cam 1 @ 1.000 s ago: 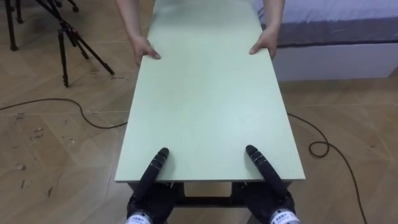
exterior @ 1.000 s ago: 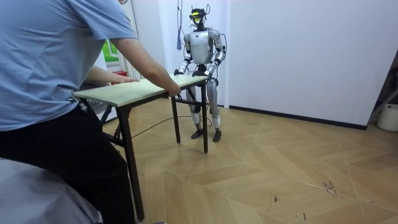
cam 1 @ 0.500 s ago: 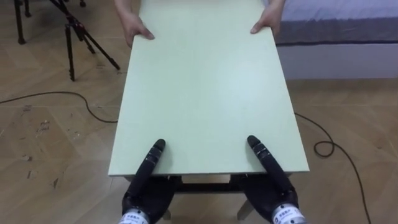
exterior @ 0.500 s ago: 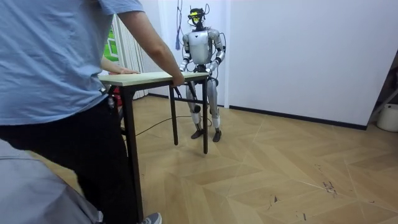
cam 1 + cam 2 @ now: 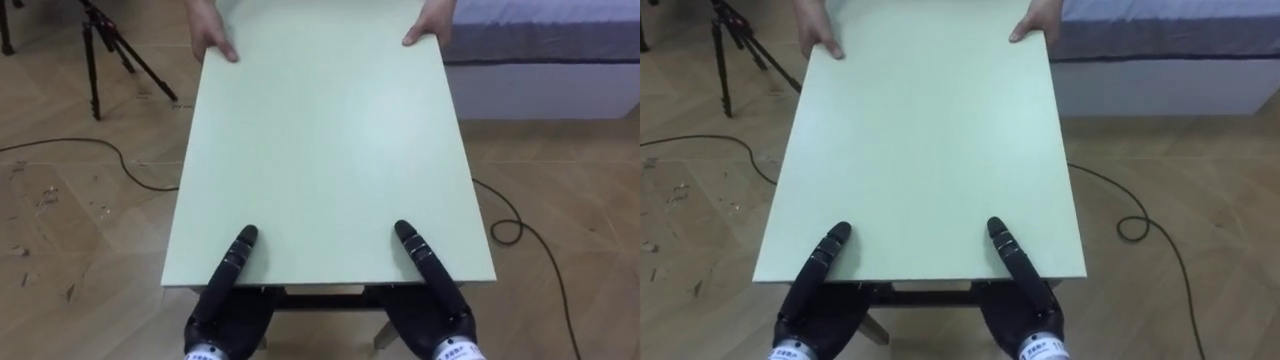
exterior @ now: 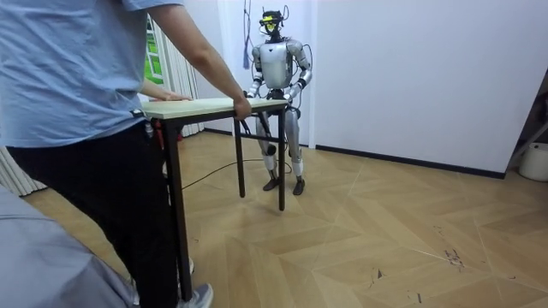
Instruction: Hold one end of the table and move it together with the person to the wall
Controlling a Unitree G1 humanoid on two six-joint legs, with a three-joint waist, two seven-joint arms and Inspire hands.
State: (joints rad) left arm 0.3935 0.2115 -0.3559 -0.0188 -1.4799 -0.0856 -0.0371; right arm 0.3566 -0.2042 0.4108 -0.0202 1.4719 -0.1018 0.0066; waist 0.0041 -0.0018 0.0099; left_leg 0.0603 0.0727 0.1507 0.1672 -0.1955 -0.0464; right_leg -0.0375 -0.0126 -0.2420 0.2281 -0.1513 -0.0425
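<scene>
Item inspected: pale green table (image 5: pixel 320 150), long and rectangular, on dark legs. Its near short edge is directly before me and it runs away from me.

My left hand (image 5: pixel 222 310) is at the near edge, toward the left corner. The thumb lies flat on the tabletop, the palm sits below the rim, and the edge is clamped between them. My right hand (image 5: pixel 438 305) has the same grip toward the right corner. The fingers beneath the board are out of sight.

Far end: the person (image 6: pixel 77 103), in a blue shirt, stands at the opposite short edge. The person's hands (image 5: pixel 210 38) grip the table's two long sides, one on each.

Surroundings: wooden parquet floor (image 6: pixel 385 231). A black tripod (image 5: pixel 95 50) stands to my left of the table, apart from it. A bed (image 5: pixel 540 50) lies to my right near the far corner. In the room view I stand upright at my end, near a white wall (image 6: pixel 411 77).
</scene>
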